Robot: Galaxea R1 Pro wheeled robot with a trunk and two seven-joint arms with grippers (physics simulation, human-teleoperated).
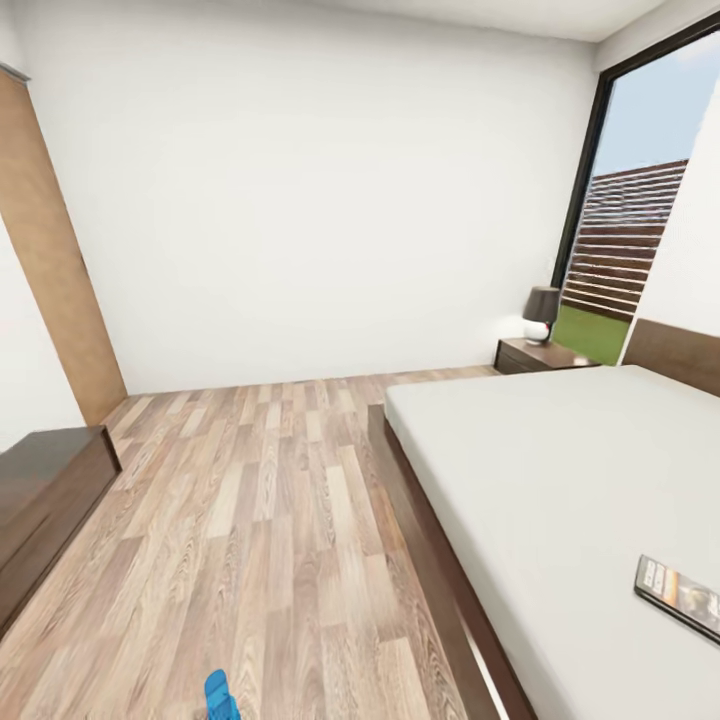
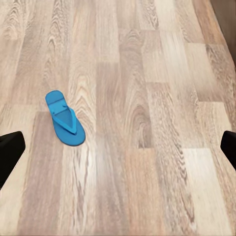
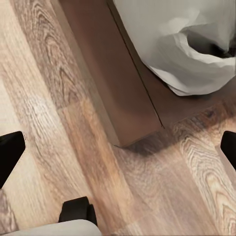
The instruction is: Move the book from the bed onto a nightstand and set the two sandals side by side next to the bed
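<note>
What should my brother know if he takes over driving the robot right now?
Left claw: open, holding nothing, above the floor.
Right claw: open, holding nothing, near the bed frame's corner.
The book lies on the bed, near its edge.
One sandal lies on the floor; I can't see the other.
The nightstand with a lamp stands beyond the bed, by the window.
Done: nothing.
Left: book to nightstand, sandals side by side beside the bed.
</note>
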